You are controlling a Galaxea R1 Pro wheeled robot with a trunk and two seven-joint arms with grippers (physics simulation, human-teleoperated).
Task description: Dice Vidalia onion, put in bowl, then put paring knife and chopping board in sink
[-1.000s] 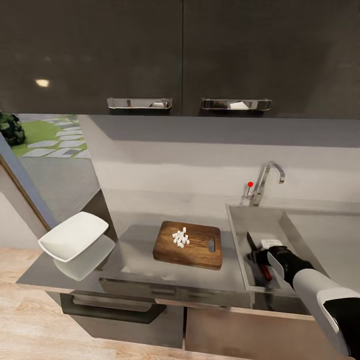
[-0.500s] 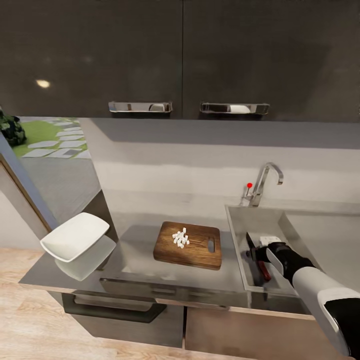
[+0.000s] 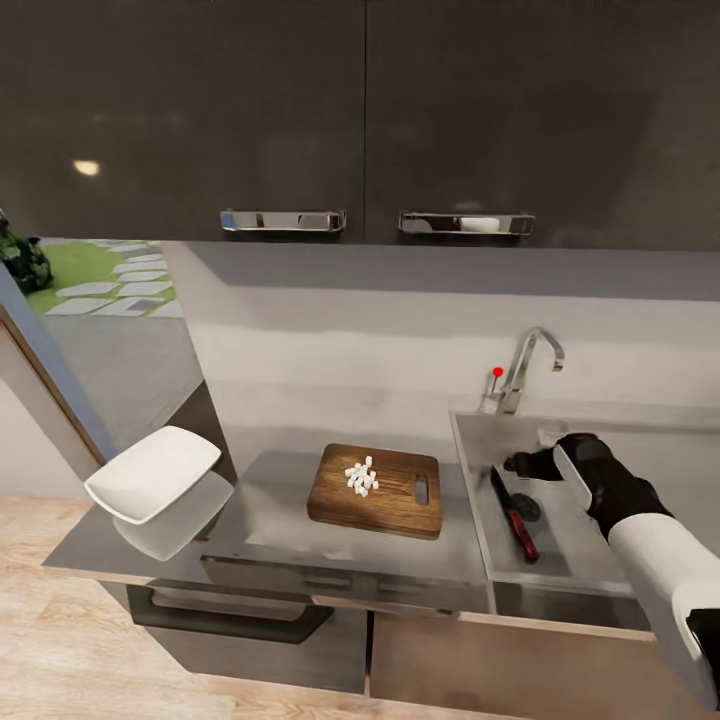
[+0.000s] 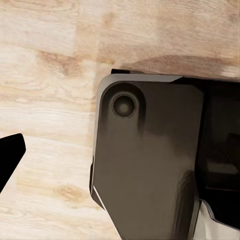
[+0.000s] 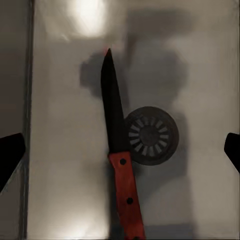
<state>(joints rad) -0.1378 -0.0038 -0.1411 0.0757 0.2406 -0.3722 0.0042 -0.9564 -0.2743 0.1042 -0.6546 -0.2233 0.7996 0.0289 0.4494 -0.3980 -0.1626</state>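
Observation:
The paring knife [image 3: 514, 516], dark blade and red-and-black handle, lies flat on the floor of the sink [image 3: 470, 445]; its blade [image 5: 113, 107] crosses the edge of the round drain [image 5: 152, 135]. My right gripper [image 3: 527, 464] hovers open above it, holding nothing, its dark fingertips [image 5: 10, 157] spread wide to either side of the knife. The brown chopping board [image 3: 400, 510] rests on the countertop [image 3: 270, 525] just left of the sink, with a small pile of white diced onion [image 3: 361, 476] on it. The white bowl [image 3: 152, 473] stands at the countertop's left end.
A chrome faucet [image 3: 527, 362] with a red knob [image 3: 498, 372] rises behind the sink. Dark upper cabinets [image 3: 360, 110] hang overhead. In the left wrist view a dark fingertip [image 4: 7, 155] sits over wood plank floor [image 4: 50, 65] beside the robot's dark base [image 4: 150, 160].
My right gripper has let go of the paring knife and risen up and back from it. The knife now lies loose in the sink. The head view shifted slightly.

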